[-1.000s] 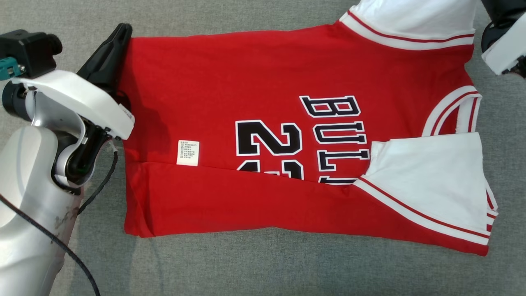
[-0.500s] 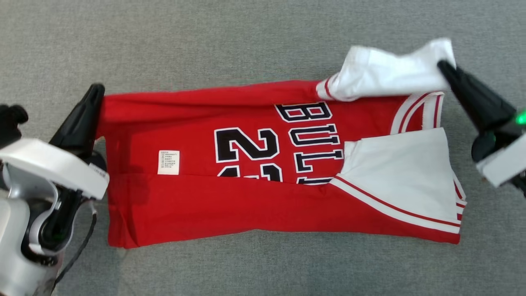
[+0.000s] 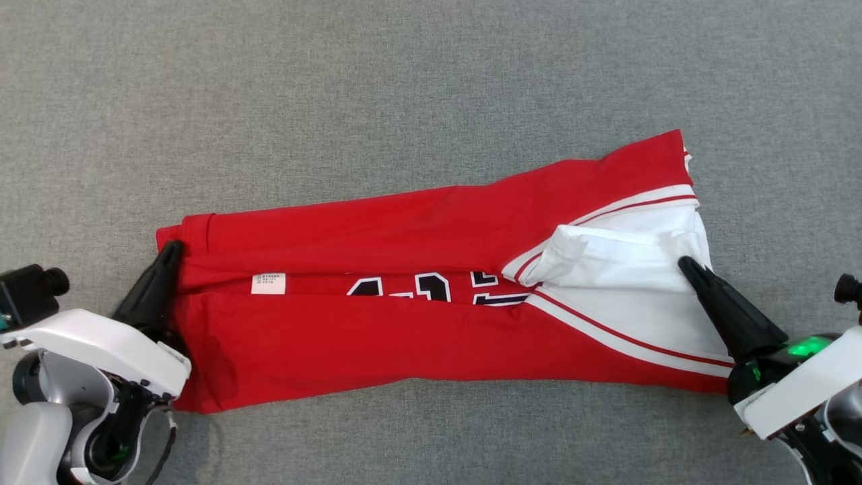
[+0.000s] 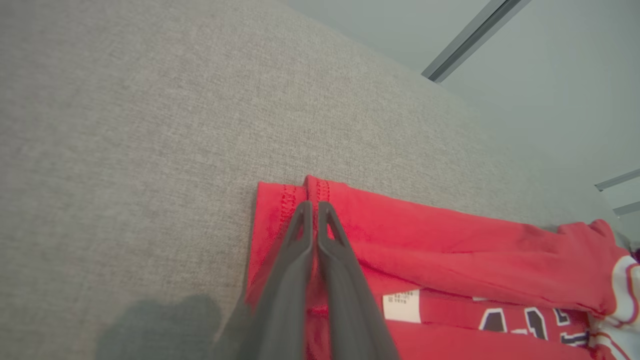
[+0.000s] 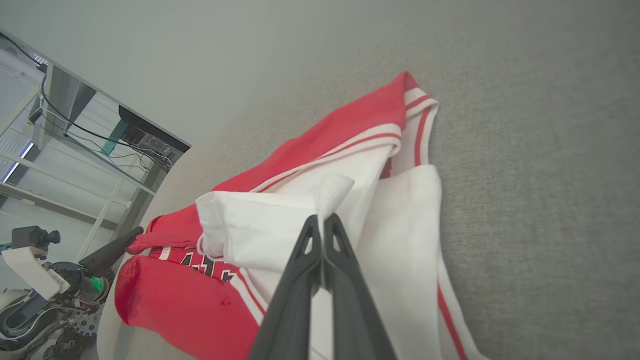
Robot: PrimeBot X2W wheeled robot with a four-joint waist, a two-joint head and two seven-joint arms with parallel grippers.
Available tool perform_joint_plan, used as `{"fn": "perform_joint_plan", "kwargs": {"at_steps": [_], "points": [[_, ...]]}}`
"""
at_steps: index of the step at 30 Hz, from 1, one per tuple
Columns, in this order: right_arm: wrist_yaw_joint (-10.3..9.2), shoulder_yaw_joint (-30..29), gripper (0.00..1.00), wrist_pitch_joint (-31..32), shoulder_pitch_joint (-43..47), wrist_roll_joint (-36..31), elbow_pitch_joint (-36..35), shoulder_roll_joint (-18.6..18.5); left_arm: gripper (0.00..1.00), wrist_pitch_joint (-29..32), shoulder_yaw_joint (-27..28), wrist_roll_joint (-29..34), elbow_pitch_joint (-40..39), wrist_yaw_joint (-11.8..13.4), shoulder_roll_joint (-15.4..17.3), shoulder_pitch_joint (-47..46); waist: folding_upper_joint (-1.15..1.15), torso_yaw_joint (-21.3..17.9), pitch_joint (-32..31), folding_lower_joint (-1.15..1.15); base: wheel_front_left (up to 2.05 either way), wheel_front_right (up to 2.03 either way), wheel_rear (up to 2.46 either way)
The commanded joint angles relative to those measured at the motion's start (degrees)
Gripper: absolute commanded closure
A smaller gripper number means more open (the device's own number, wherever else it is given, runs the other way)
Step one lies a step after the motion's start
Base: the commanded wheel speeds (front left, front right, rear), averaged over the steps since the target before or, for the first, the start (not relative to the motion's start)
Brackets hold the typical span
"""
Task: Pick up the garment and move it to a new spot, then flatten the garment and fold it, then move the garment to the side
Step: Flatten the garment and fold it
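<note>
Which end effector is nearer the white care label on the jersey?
Left. The left end effector, shut on the jersey hem, sits near the care label; the right end effector grips the white sleeve at the opposite end.

The left gripper (image 3: 171, 248) and right gripper (image 3: 684, 263) each end in long, tapering matte-black fingers (image 4: 295, 260) with slim triangular cut-outs near the tips. Behind each sits an angular white shell (image 3: 101, 340) carrying a small black camera (image 3: 30, 289), and the right one shows a green light (image 3: 808, 347). The left forearm (image 3: 30, 444) is rounded and pale grey, with a thin black cable (image 3: 170, 441) looping beside the wrist.
</note>
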Motion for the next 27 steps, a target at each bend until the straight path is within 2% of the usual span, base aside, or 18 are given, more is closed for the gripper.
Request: {"fn": "perform_joint_plan", "kwargs": {"at_steps": [1,2,3,9,16,19,23,27], "points": [[0.03,-0.98,0.51,-0.33,0.88,-0.78,0.65,1.21,0.70,-0.23,-0.04,-0.12,0.88,-0.19,-0.30,0.01,0.00,0.00,-0.30,0.00,0.00,0.00,0.00],[0.03,-1.45,0.05,-0.42,1.56,-1.80,0.97,2.09,0.16,-0.17,-0.21,-0.16,1.68,-0.25,-0.44,0.07,0.00,-0.02,-0.52,0.00,0.00,0.00,0.00],[0.03,-2.18,0.00,-0.74,2.01,-2.98,1.38,2.94,0.00,-0.69,-0.15,-0.35,2.25,-0.25,-0.92,-0.05,0.00,-0.06,-0.70,0.00,0.00,0.00,0.00],[0.02,-6.57,0.00,-5.45,3.91,-8.96,0.16,8.76,0.00,-6.82,1.21,1.46,3.73,-0.05,-2.91,-0.72,0.00,-0.66,-1.78,0.00,0.00,0.00,0.00],[0.03,-14.72,0.00,-12.62,2.61,-19.57,-2.17,15.48,0.00,-18.10,3.62,8.55,-0.19,3.81,-3.96,-1.35,0.00,-1.68,-3.11,0.00,0.00,0.00,0.00],[0.03,-17.74,0.00,-14.19,1.81,-25.09,-2.77,18.25,0.00,-21.02,3.72,12.27,-2.77,5.18,-4.11,-1.44,0.00,-1.60,-3.93,0.00,0.00,0.00,0.00],[0.03,-18.83,0.00,-14.20,0.90,-32.02,-3.43,20.07,0.00,-22.56,3.19,17.10,-4.91,6.18,-3.59,-0.70,0.00,-1.15,-5.12,0.00,0.00,0.00,0.00],[0.02,-18.27,0.00,-12.71,1.05,-37.63,-2.25,20.11,0.00,-23.20,2.69,21.76,-5.94,5.68,-3.34,-0.14,0.00,-0.29,-6.16,0.00,0.00,0.00,0.00]]}}
